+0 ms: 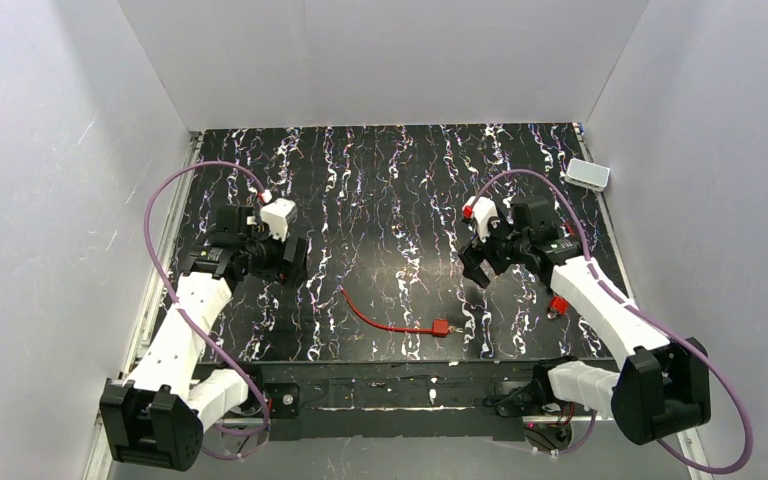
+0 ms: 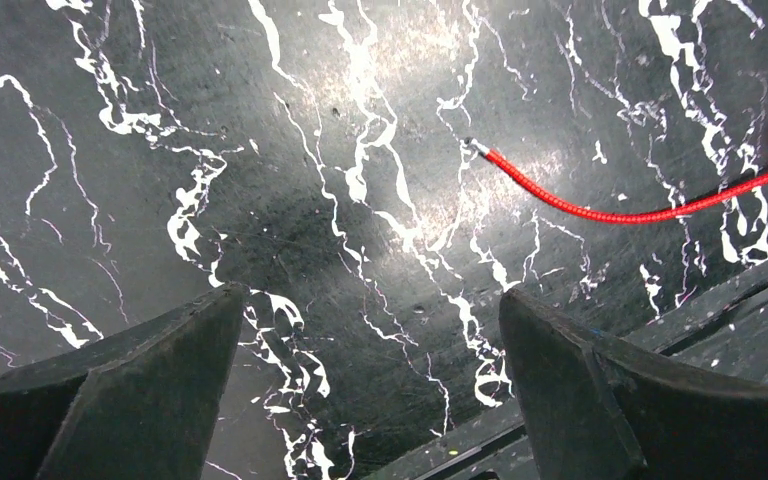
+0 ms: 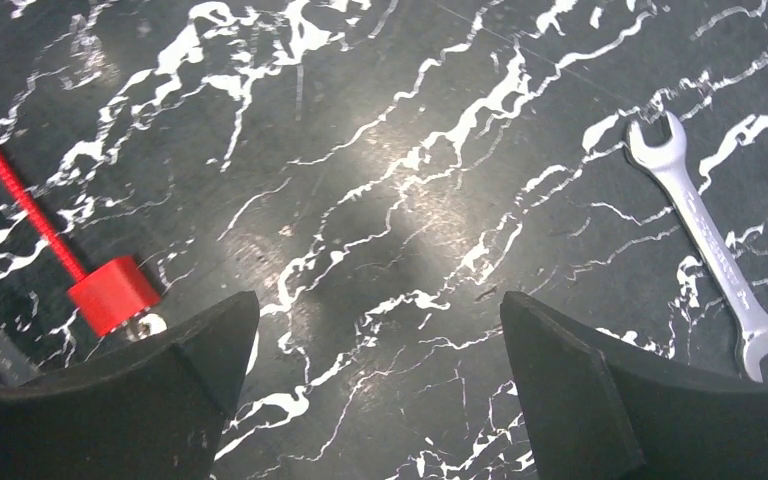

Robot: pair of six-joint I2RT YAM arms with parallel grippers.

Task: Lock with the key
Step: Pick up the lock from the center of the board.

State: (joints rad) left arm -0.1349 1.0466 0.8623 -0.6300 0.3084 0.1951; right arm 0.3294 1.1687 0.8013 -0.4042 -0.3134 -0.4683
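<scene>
A red cable lock (image 3: 113, 293) lies on the black marbled desk (image 1: 390, 190) near its front edge, between the two arms, with its block end toward the right arm. The left tool (image 2: 370, 300) and right tool (image 3: 380, 300) both hover above the desk, spread wide and holding nothing. A silver wrench (image 3: 715, 250) lies near the right tool.

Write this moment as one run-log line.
left gripper: jaws open, empty | right gripper: jaws open, empty | red cable lock: lying on table, ungrasped
</scene>
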